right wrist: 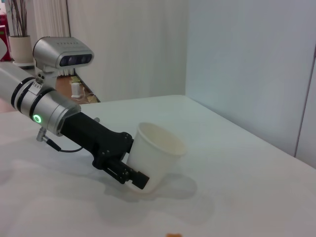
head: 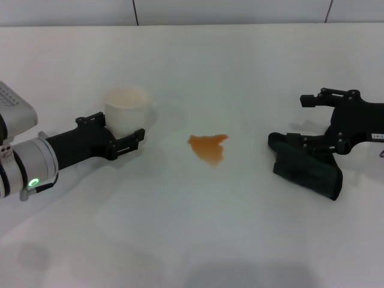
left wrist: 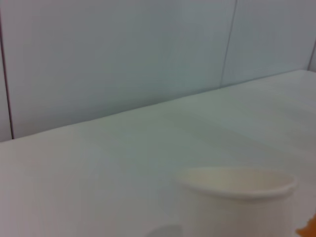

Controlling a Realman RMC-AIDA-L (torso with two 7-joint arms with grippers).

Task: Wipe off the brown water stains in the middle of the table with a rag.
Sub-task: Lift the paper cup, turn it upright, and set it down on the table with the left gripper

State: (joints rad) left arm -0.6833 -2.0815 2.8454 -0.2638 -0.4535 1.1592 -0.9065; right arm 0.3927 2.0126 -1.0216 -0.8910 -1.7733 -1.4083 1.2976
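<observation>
The brown water stain (head: pixel 208 146) lies in the middle of the white table (head: pixel 198 240); a sliver of it shows in the left wrist view (left wrist: pixel 308 228) and in the right wrist view (right wrist: pixel 173 235). The dark rag (head: pixel 309 167) lies crumpled on the table at the right. My right gripper (head: pixel 300 121) is open just beside it, its lower finger hovering above the rag's top edge. My left gripper (head: pixel 120 129) is at the left, shut on a white paper cup (head: pixel 126 111). The right wrist view shows that cup (right wrist: pixel 153 158) tilted in the left gripper (right wrist: pixel 126 170).
The cup's rim (left wrist: pixel 237 180) fills the lower part of the left wrist view. A pale wall (head: pixel 240 11) runs behind the table's far edge. Bare tabletop lies between the stain and the rag.
</observation>
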